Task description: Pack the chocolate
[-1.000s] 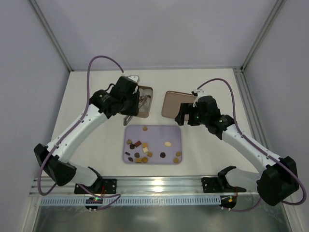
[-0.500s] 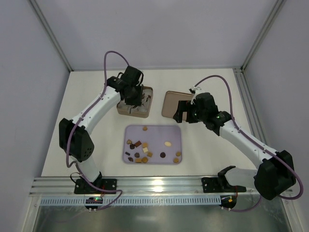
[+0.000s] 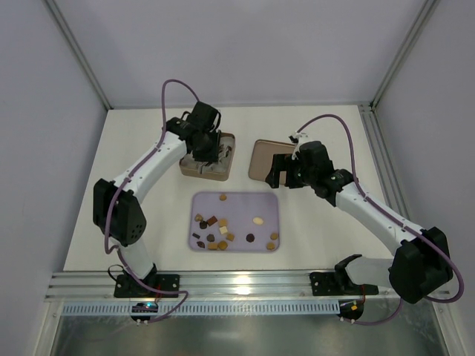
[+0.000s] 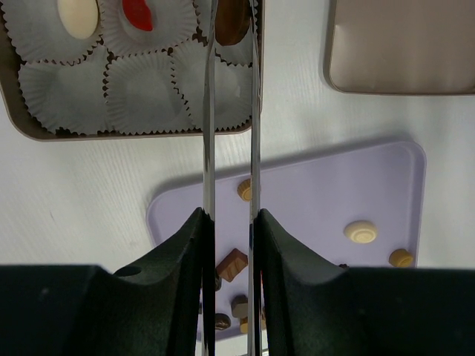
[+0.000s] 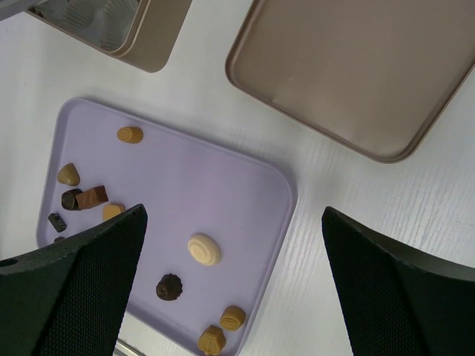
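The open brown tin holds pale paper cups; a cream-white oval and a red piece lie in two of them. My left gripper is over the tin, and its thin metal blades are opening around a dark brown chocolate in a cup at the tin's edge. Several loose chocolates lie on the lilac tray. My right gripper is open and empty, above the tray's right edge, near a cream oval and a dark piece.
The tin's flat lid lies on the white table to the right of the tin, just under my right wrist; it also shows in the right wrist view. The tray sits in front of both. Grey walls enclose the table.
My left arm has moved lower over the tin. My right gripper has shifted slightly towards the lid.
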